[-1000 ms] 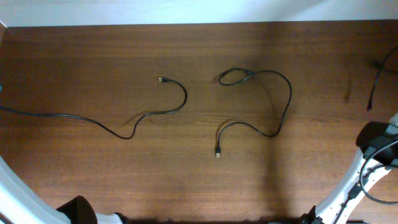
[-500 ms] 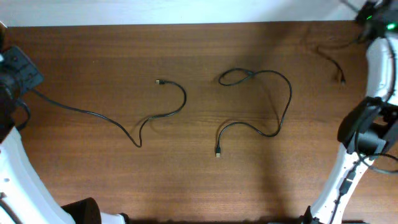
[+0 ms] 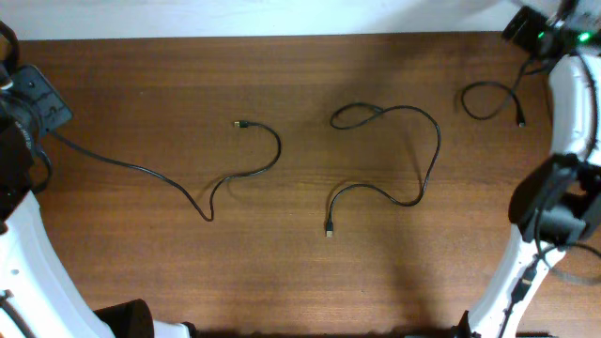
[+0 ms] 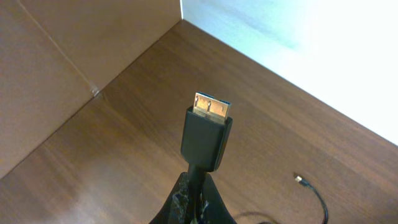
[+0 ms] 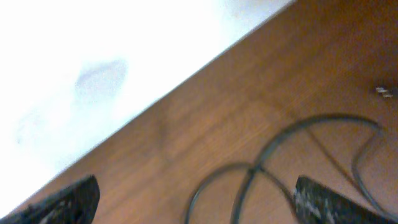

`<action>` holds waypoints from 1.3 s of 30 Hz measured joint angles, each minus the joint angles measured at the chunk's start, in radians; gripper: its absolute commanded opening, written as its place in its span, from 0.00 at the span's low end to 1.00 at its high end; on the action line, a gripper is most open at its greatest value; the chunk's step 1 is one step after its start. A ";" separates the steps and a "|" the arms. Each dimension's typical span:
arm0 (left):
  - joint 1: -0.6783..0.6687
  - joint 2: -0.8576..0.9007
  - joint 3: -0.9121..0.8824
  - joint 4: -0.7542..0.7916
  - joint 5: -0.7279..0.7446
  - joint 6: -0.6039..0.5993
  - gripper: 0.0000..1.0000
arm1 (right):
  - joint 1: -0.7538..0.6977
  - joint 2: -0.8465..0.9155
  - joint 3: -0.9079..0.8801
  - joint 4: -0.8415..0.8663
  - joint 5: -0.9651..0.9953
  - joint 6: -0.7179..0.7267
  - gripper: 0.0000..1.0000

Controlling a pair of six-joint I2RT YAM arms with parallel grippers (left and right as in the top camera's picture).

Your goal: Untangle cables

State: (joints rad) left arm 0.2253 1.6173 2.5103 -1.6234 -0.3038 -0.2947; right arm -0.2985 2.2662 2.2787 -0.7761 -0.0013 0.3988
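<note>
My left gripper [image 3: 38, 108] hovers over the table's left edge, shut on a black cable just under its big metal-tipped plug [image 4: 207, 134]. That cable [image 3: 141, 171] trails right across the wood to a small plug [image 3: 242, 123]. A second cable [image 3: 434, 150] lies apart mid-table, with a loop at its top and a plug [image 3: 329, 230] at its low end. At the far right corner my right gripper [image 3: 526, 28] is open, with its fingers [image 5: 323, 199] wide apart above a third cord's loop [image 3: 479, 100] lying on the table.
The wooden table [image 3: 300, 282] ends at a white wall along the back. White arm links stand at the lower left [image 3: 28, 272] and lower right [image 3: 531, 253]. A thicker black wire hangs on the right arm.
My right gripper came down at the far right corner, opened and let go of its cord, which now lies in a loop. The left arm came into view, dragging its cable's left part.
</note>
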 measured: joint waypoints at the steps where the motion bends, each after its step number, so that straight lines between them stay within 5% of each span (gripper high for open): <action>1: 0.000 0.000 0.000 -0.006 -0.001 0.000 0.00 | 0.002 -0.039 0.019 -0.074 -0.005 0.048 0.99; 4: 0.000 0.000 0.000 -0.010 -0.004 0.000 0.00 | 0.016 -0.079 0.038 -0.207 -0.038 0.158 0.99; 6: 0.000 0.000 0.000 -0.011 -0.018 0.000 0.00 | 0.030 -0.063 0.031 -0.189 -0.051 0.186 0.88; 9: 0.000 0.000 0.000 -0.011 -0.035 0.000 0.00 | 0.035 -0.059 0.029 -0.176 -0.054 0.213 0.87; 16: 0.000 0.000 0.000 -0.011 -0.045 0.000 0.00 | 0.067 -0.011 -0.090 -0.350 0.051 0.697 0.89; 22: 0.000 0.000 0.000 -0.013 -0.045 0.000 0.00 | 0.134 0.027 -0.175 -0.568 -0.152 0.800 0.89; 26: 0.000 0.000 0.000 -0.014 -0.045 0.002 0.00 | 0.175 0.027 -0.175 -0.546 -0.175 0.825 0.92; 29: 0.000 0.000 0.000 -0.019 -0.045 0.008 0.00 | 0.179 0.027 -0.178 -0.391 -0.060 0.717 1.00; 35: 0.000 0.000 0.000 -0.033 -0.045 0.020 0.00 | 0.214 0.028 -0.177 0.006 0.035 -0.046 0.99; 39: 0.000 0.000 0.000 -0.034 -0.045 0.023 0.00 | 0.217 0.056 -0.177 0.074 0.027 -0.008 0.99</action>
State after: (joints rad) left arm 0.2253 1.6173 2.5107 -1.6569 -0.3489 -0.2718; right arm -0.0818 2.3222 2.1017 -0.7021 0.0257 0.3904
